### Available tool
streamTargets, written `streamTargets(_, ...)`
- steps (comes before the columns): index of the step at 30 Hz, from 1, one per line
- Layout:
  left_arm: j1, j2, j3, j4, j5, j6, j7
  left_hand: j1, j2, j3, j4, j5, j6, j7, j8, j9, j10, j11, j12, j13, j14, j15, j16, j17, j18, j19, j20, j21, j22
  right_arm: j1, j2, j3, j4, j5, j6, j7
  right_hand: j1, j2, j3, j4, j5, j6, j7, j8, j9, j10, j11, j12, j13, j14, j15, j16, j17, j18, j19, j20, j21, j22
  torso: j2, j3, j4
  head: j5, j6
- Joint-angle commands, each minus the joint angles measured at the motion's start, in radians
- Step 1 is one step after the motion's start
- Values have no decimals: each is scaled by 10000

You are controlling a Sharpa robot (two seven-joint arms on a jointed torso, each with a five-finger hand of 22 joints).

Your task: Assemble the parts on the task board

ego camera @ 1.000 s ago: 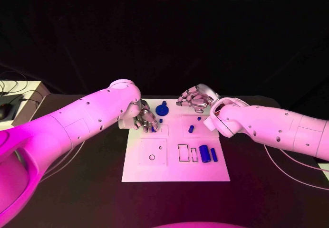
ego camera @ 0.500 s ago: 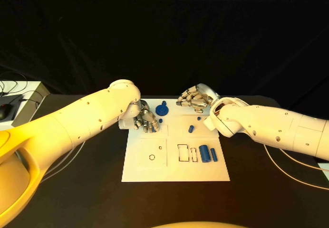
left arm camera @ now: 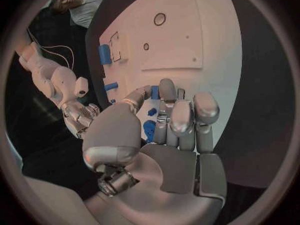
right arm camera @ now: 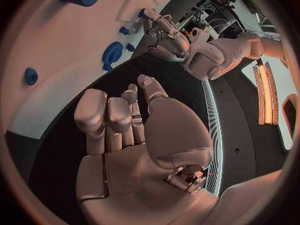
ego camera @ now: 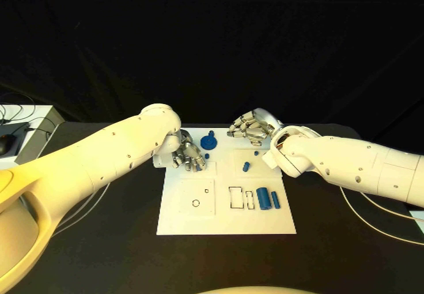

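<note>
Left hand [ego camera: 187,154] hovers over the far-left part of the task board [ego camera: 226,222], fingers loosely together and extended, holding a small blue part. Right hand [ego camera: 251,128] sits at the board's far edge, fingers curled in, can't tell if it holds anything. Blue round part [ego camera: 208,141] lies between the hands; two blue cylinders [ego camera: 268,198] lie side by side near the board's right edge

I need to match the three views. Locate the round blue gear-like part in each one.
Head view: the gear sits near the board's far edge, between the two hands.
Left wrist view: the gear shows just behind the left hand's fingers.
Right wrist view: the gear lies at the board's edge.
Shared landmark: the white board.
</note>
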Motion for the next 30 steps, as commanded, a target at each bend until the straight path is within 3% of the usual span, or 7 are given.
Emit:
streamTargets(1,-63,18,-28,22,21,-6,-43,705,540,-319,115,-28,21,-17,-35,-31,42,8,-45,28,10,-63,62,30,-196,67,-11,32,2,3,-1,3,7,-95,114,81,31,54,-14,-38,68,46,3,-44,-16,47,-37,-43,11,4,-51,-67,-10,-77,675,-147,-32,1218,2,-7,2,-5,3)
streamTargets(14,-64,-67,-23,83,-134,-172,-38,996,564,-2186,868,-66,130,-76,-42,-156,104,-12,-82,98,24,-85,98,106,-226,101,-41,89,43,3,-9,3,-3,-105,107,86,18,59,-8,-56,87,47,4,-49,-21,38,-35,-58,5,3,-50,-72,-14,-77,675,-147,-34,1217,2,-1,-3,-5,13)
streamTargets(26,-64,-254,-3,239,-235,-359,-20,1133,493,-2810,1143,-145,164,-88,-25,-196,126,-19,-93,114,27,-87,104,125,-232,116,-47,110,56,2,-26,3,-9,-106,102,91,18,59,-8,-56,87,47,4,-49,-21,38,-35,-58,5,3,-50,-72,-14,-77,675,-147,-34,1217,0,-7,3,-18,25)
streamTargets(30,-62,-337,6,330,-251,-393,-13,1221,575,-3492,1271,-147,200,-83,-14,-202,145,-24,-94,115,28,-88,114,145,-238,125,-49,125,66,1,-28,3,-12,-107,99,95,18,59,-8,-56,87,47,4,-49,-21,38,-35,-58,5,3,-50,-72,-14,-77,675,-147,-34,1217,-5,-10,6,-17,18)
